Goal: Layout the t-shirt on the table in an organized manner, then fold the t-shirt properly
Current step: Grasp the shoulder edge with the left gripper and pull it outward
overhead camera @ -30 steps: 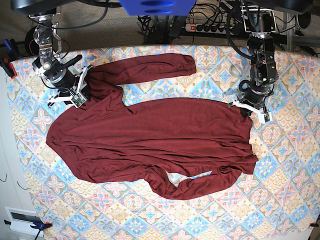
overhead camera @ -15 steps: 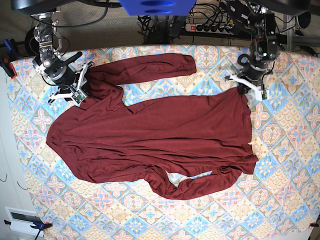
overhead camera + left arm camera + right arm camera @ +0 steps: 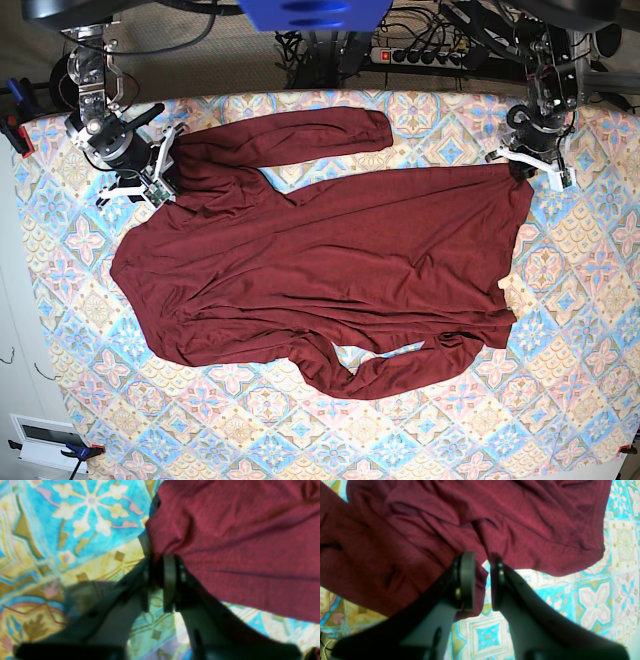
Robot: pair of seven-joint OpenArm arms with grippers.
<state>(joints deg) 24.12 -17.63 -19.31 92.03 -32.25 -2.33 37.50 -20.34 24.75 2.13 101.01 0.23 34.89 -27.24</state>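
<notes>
Patterned counter [image 3: 300, 440] carries the maroon t-shirt [image 3: 330, 270], long axis three-to-nine o'clock. Left jaws [image 3: 160, 580] clamp its three-o'clock hem corner; right jaws [image 3: 481, 580] hover over the nine-o'clock shoulder.

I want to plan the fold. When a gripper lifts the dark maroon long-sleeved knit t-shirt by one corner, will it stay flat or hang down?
The dark maroon long-sleeved knit t-shirt would probably hang limp: it lies wrinkled, and bunches beneath the right gripper. It likely drags easily over the patterned table cloth, since the cloth looks thin and light.
</notes>
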